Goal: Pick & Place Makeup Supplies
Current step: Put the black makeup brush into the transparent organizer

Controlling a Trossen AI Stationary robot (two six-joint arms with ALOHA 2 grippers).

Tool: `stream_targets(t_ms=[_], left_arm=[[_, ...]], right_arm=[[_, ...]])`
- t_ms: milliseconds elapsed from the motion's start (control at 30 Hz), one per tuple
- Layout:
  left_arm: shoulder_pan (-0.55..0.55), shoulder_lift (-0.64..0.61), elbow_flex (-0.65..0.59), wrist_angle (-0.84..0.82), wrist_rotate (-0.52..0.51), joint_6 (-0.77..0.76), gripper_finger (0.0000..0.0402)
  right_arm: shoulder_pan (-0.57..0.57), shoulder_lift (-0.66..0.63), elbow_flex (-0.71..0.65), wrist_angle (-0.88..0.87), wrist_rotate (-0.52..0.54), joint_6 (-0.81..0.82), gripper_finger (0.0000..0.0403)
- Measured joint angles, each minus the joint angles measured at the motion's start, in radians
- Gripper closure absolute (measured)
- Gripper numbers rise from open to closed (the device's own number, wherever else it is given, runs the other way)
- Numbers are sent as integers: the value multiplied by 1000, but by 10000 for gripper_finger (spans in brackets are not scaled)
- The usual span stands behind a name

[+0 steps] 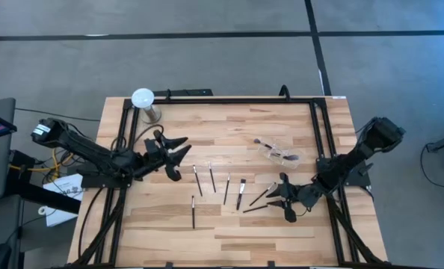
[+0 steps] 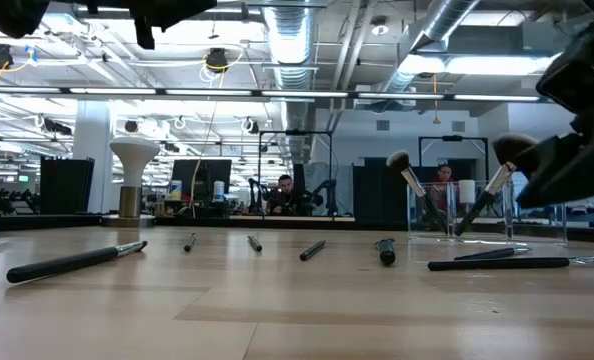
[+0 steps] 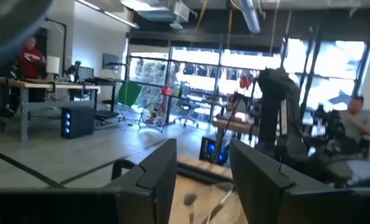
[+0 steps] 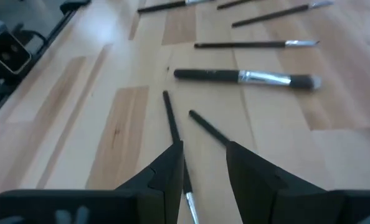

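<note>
With the right end effector [image 4: 200, 168] parted and empty just above two thin brushes [image 4: 172, 121] at the right of the row on the tabletop [image 1: 282, 232], straddle one handle only; descend; close; left end effector [image 1: 179, 149] waits parted, empty, far left.

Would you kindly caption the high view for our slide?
Makeup brushes lie scattered on the wooden table; right gripper hovers open beside two, left gripper open, empty.

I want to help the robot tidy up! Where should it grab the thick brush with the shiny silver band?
Probably the middle of the thick brush's dark handle, coming straight down from above. It lies flat on the table with bare wood on both sides, so the right end effector's fingers should fit, one on each side.
</note>
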Motion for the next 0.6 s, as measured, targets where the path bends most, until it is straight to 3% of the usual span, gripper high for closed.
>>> stream_targets(t_ms=[167, 333, 600], left_arm=[[5, 37, 0, 0, 17, -1, 256], [5, 64, -1, 1, 19, -3, 257], [5, 73, -1, 9, 170, -41, 256]], right_arm=[[41, 113, 1, 116, -25, 31, 290], [62, 136, 2, 136, -27, 79, 290], [58, 128, 2, 127, -23, -109, 290]])
